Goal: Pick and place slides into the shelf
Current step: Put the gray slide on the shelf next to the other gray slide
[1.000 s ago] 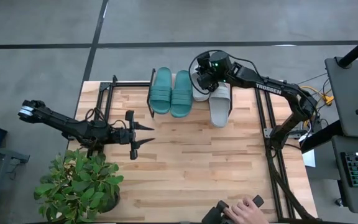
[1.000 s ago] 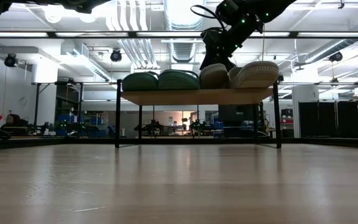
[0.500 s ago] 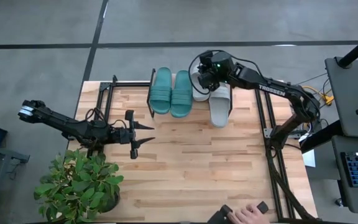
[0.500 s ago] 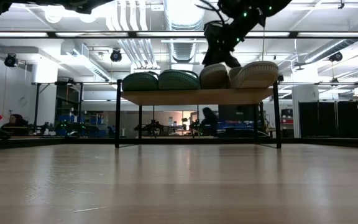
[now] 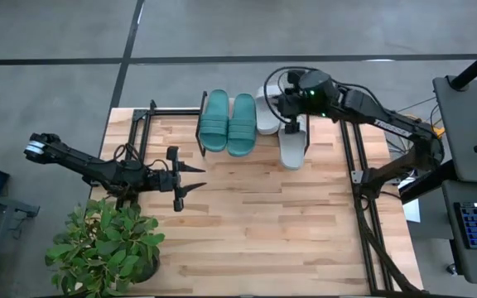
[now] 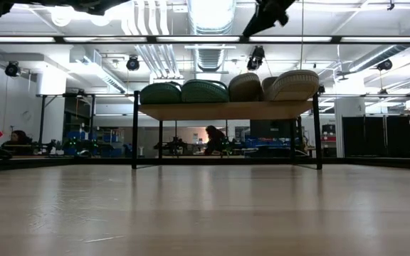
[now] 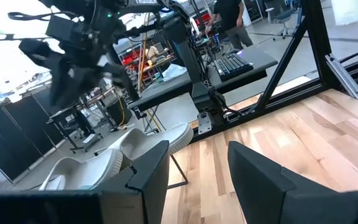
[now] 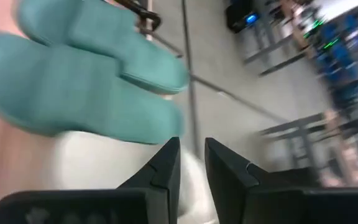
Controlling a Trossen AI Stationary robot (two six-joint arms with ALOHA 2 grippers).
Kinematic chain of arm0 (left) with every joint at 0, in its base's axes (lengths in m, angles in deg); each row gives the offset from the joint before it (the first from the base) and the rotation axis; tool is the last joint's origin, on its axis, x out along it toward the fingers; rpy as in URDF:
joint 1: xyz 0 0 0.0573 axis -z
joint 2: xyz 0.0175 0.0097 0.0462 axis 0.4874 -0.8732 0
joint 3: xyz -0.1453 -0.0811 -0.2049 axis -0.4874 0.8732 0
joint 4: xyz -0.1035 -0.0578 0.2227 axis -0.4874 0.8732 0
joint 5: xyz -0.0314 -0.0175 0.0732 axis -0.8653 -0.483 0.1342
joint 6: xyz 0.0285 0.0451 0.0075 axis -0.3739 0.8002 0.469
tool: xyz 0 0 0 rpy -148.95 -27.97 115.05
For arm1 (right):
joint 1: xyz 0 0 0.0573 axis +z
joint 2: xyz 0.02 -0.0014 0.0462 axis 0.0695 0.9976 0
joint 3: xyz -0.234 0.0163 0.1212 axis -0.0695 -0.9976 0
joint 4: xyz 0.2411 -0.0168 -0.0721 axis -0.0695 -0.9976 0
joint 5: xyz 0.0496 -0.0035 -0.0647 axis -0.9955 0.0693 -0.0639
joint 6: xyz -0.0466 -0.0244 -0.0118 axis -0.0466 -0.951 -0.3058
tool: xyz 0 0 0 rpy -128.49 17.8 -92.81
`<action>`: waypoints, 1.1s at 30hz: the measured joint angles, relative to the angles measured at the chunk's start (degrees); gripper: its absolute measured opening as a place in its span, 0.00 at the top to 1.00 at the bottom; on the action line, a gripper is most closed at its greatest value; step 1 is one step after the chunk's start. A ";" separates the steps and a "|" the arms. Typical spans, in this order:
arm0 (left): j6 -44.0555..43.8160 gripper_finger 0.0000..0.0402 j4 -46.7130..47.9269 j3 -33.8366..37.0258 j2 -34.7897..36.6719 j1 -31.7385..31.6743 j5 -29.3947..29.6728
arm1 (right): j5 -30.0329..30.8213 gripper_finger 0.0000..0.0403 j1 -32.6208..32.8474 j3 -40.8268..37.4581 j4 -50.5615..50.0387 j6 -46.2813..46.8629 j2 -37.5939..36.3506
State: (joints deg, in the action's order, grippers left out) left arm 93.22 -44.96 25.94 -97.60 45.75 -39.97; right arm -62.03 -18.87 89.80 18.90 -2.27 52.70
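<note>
Shelf: low wooden-plank shelf [image 6: 226, 110] on black legs carries two teal [image 5: 228, 122] and two light grey ribbed rubber slides [image 5: 293, 142].
Change: right gripper [image 5: 291, 126] has risen off the grey pair, empty, fingers narrowly parted.
Left gripper [image 5: 199, 179]: idle, half-open, well away.
Meaning: task probably not complete.

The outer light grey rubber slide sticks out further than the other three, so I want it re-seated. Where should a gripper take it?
Probably by the wide ribbed strap, coming straight down from above. The light grey slide lies flat, sole down, at the right end of the wooden shelf, its end overhanging toward the table. The strap arches highest, and its outer side is clear of neighbours.
</note>
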 joint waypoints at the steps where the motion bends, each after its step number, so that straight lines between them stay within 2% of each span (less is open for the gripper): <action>1: 0.52 0.63 0.00 0.00 0.00 0.00 0.00 | 0.00 0.84 0.95 0.13 -1.46 2.52 -0.37; 5: 0.80 0.63 0.01 0.00 0.00 0.00 0.00 | 0.90 0.82 5.34 -0.09 -5.51 9.53 -0.92; 10: 0.89 0.63 -0.01 0.00 0.00 0.00 0.00 | 13.04 0.81 8.30 -1.04 -6.22 9.27 1.57; 11: 0.91 0.63 0.04 0.00 0.00 0.00 0.00 | 13.91 0.82 8.14 -1.12 -6.21 8.36 2.22; 16: 2.32 0.63 0.01 0.00 0.00 0.00 0.00 | 10.95 0.88 5.05 -1.17 -6.20 6.67 5.28; 22: 2.44 0.63 0.02 0.00 0.00 0.00 -0.02 | 10.08 0.97 1.32 -1.42 -8.95 6.78 6.49; 28: 2.44 0.63 0.02 0.00 0.00 0.00 -0.02 | 4.54 0.98 -0.62 -1.49 -9.25 8.10 6.59; 33: 2.44 0.63 0.00 0.00 0.00 0.00 -0.02 | 4.45 0.98 -1.52 -1.72 -9.41 6.77 9.01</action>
State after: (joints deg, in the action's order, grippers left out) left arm 95.66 -44.96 25.94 -97.60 45.75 -40.00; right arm -57.58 -20.39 88.08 9.49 4.50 61.71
